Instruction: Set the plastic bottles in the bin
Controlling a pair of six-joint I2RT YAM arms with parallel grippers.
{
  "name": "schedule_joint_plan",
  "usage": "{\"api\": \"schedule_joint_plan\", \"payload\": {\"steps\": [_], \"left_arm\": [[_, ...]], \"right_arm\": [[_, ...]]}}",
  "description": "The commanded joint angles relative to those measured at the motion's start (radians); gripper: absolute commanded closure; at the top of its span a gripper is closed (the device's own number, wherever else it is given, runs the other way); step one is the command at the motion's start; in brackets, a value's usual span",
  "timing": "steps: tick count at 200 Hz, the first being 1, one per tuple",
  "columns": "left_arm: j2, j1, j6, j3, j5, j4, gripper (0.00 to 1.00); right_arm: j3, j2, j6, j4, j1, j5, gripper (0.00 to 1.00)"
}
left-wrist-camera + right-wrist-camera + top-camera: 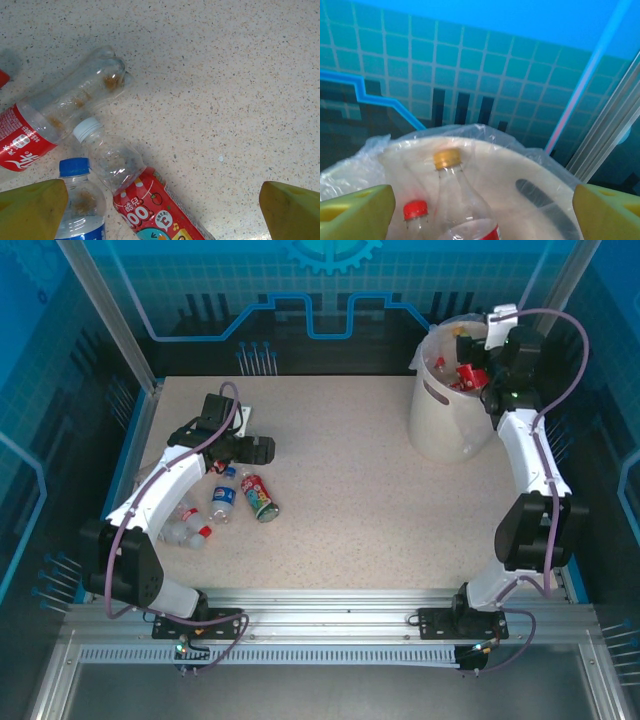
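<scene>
Several plastic bottles lie at the table's left: a blue-capped one (222,498), a colourful-labelled one (259,497) and red-labelled ones (190,525). My left gripper (240,450) hovers open just above them. Its wrist view has the colourful-labelled bottle (150,200) between the spread fingers, the blue-capped bottle (80,200) by the left finger and a red-labelled bottle (65,115) beyond. The bin (445,420) stands at the back right with bottles (462,375) inside. My right gripper (490,380) is open over its rim. Below it stand a yellow-capped bottle (447,160) and a red-capped bottle (415,210), touching neither finger.
A small white flat piece (247,416) is part of the left gripper. Aluminium posts (110,310) and blue panels close the cell on three sides. A metal rail (330,605) runs along the near edge. The bin's bag liner (470,131) sticks up past its rim.
</scene>
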Motion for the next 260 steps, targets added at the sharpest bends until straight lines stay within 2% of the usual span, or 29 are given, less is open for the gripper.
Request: {"api": "schedule_joint_plan", "payload": {"steps": [1,42,74,97,133,158,181,202,242,260], "left_arm": [[-0.003,0.009,0.015,0.001,0.003,-0.011,0.01],[0.007,0.009,0.016,0.001,-0.012,-0.018,0.01],[0.029,0.015,0.016,0.008,-0.035,-0.032,0.01],[0.043,0.046,0.016,0.017,-0.041,-0.046,0.01],[0.046,0.150,0.031,0.042,-0.109,-0.095,0.01],[0.087,0.239,0.078,0.121,-0.160,-0.157,0.01],[0.160,0.315,0.168,0.227,-0.196,-0.227,0.01],[0.236,0.366,0.248,0.300,-0.252,-0.217,0.01],[0.405,0.428,0.291,0.450,-0.211,-0.269,0.01],[0.443,0.444,0.310,0.467,-0.209,-0.273,0.01]], "right_arm": [[0.053,-0.027,0.040,-0.079,-0.009,-0.020,0.08],[0.110,-0.066,0.080,-0.263,0.018,-0.064,0.08],[0.125,-0.139,0.180,-0.438,0.048,-0.105,0.08],[0.084,-0.198,0.202,-0.535,0.096,-0.136,0.08],[-0.089,-0.305,0.196,-0.548,0.219,-0.119,0.08],[-0.221,-0.356,0.234,-0.521,0.263,-0.152,0.08],[-0.330,-0.385,0.282,-0.481,0.275,-0.213,0.08],[-0.401,-0.397,0.308,-0.465,0.289,-0.272,0.08],[-0.460,-0.434,0.253,-0.516,0.279,-0.265,0.07],[-0.487,-0.464,0.258,-0.530,0.245,-0.343,0.07]]}}
